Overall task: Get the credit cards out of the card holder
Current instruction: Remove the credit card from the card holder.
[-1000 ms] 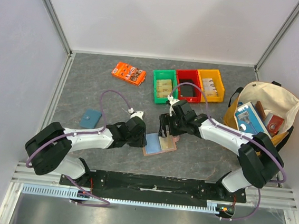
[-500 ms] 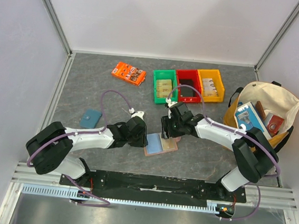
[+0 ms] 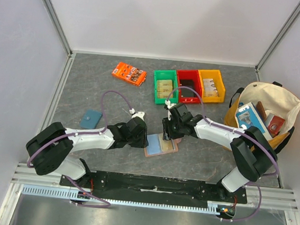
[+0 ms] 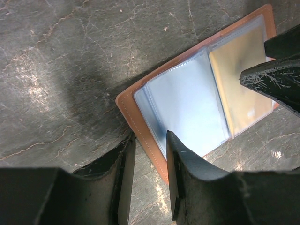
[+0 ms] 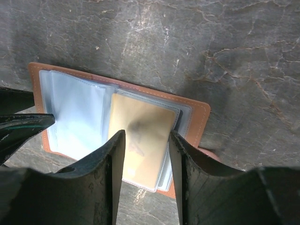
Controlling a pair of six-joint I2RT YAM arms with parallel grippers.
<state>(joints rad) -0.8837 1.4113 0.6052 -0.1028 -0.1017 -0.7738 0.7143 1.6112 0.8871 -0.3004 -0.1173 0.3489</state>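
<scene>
The tan leather card holder (image 3: 160, 144) lies open and flat on the grey table, its clear, light blue sleeves (image 4: 187, 103) facing up. A gold credit card (image 5: 143, 117) sits in the top sleeve of the right half. My left gripper (image 4: 150, 136) stands at the holder's left edge. Its jaws are apart, one finger on the table and the other on the sleeves, with the leather rim (image 4: 129, 105) between them. My right gripper (image 5: 147, 133) points down over the right half, one finger over the gold card and the other at its right edge, and a gap still shows.
A teal pouch (image 3: 90, 119) lies at the left and an orange packet (image 3: 129, 73) at the back. Green (image 3: 165, 86), red (image 3: 188, 85) and yellow (image 3: 211, 85) bins stand behind the holder. A canvas bag (image 3: 264, 115) with items inside stands at the right.
The right gripper's jaws have narrowed over the gold card and the arm has shifted slightly down. The left arm and the card holder have not moved.
</scene>
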